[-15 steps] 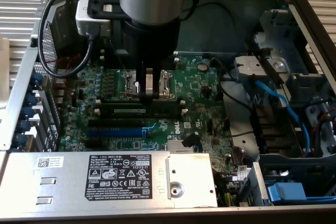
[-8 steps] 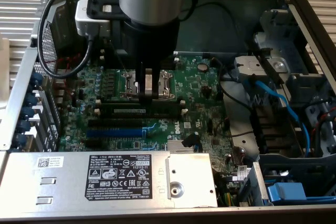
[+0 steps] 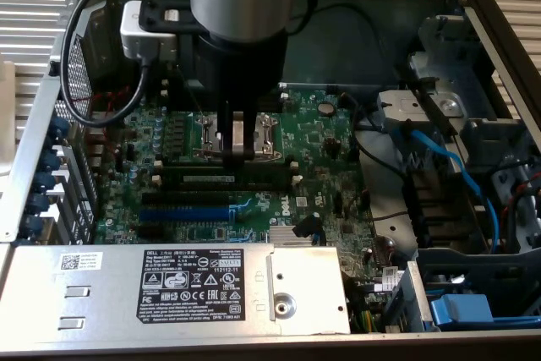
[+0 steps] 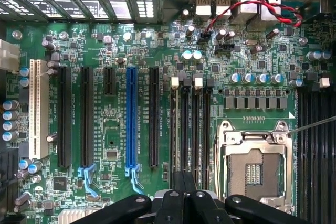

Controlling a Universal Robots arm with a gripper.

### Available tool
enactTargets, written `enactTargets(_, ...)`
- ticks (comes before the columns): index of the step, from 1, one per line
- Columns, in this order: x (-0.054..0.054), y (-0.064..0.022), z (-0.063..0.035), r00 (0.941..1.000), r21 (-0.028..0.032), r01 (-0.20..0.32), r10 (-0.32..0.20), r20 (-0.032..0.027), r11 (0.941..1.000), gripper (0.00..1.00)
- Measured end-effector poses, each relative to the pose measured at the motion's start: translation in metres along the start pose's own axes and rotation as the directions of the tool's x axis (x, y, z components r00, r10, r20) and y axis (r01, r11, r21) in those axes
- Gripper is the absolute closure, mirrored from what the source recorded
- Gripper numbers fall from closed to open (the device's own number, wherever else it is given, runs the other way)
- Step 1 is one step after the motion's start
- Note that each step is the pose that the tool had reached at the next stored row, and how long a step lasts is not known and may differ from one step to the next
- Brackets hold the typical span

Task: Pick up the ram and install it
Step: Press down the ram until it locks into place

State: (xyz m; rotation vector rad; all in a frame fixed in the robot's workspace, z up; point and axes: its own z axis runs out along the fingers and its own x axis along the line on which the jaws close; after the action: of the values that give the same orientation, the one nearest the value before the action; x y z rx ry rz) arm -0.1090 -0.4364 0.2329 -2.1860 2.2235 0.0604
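The ram [image 3: 221,177], a thin green stick with a white label, stands on edge in one of the long black memory slots [image 3: 228,186] on the motherboard [image 3: 321,141], with white latches at the slot ends. My gripper [image 3: 235,156] hangs straight down over its middle, fingers shut with nothing between them, tips at or just above the stick's top edge. In the wrist view the shut gripper [image 4: 184,179] sits over the row of black memory slots [image 4: 197,124]. Which of those slots holds the stick I cannot tell there.
The metal CPU socket [image 4: 253,166] lies beside the memory slots. A blue expansion slot [image 3: 184,213] and black slots lie on the other side. A silver power supply [image 3: 169,285] fills the front, and blue cables [image 3: 439,158] with drive cages stand at the exterior view's right. Case walls surround the board.
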Motion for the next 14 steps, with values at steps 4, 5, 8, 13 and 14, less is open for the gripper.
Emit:
enactTargets(4,-0.0005,0.001,0.0014,1.0,-0.0001,0.0,0.0,-0.0031,1.0,0.9)
enactTargets(5,-0.0005,0.0011,0.0015,1.0,0.0,0.0,0.0,-0.0035,1.0,0.9)
enactTargets(8,-0.0005,0.0011,0.0022,1.0,-0.0001,0.0,0.0,-0.0048,1.0,0.9)
enactTargets(13,-0.0005,0.001,0.0026,1.0,-0.0001,0.0,0.0,-0.0054,1.0,0.9)
enactTargets(14,-0.0005,0.001,0.0027,1.0,-0.0001,0.0,0.0,-0.0057,1.0,0.9)
